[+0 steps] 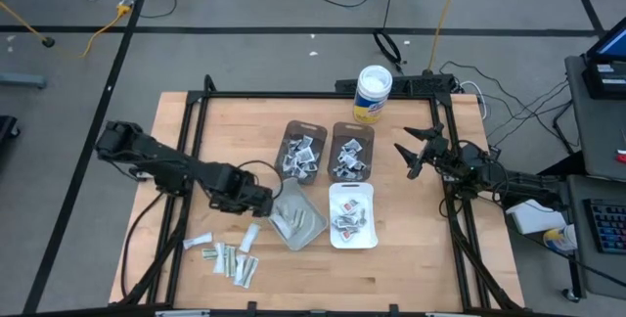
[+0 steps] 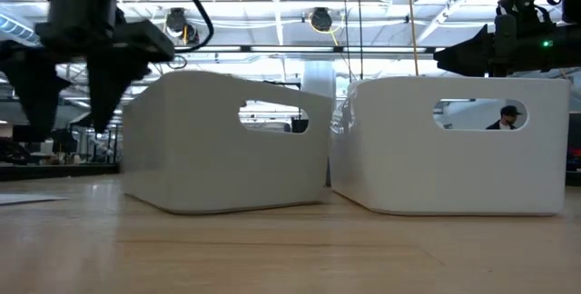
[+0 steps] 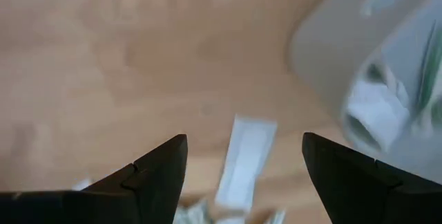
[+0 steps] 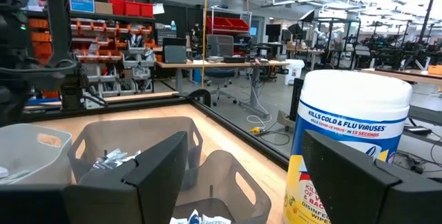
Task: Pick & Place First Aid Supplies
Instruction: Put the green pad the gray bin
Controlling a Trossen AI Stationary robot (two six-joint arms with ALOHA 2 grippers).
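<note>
Now | my left gripper [image 3: 243, 160] spread wide, holding nothing | pale strip packet [image 3: 243, 158] on table between my fingers | right gripper [image 1: 416, 153] released, waiting.

Wooden table [image 1: 391, 268] — four bins [image 1: 303, 151], white tub [image 1: 373, 94], loose packets [image 1: 230, 258] near front-left.
</note>
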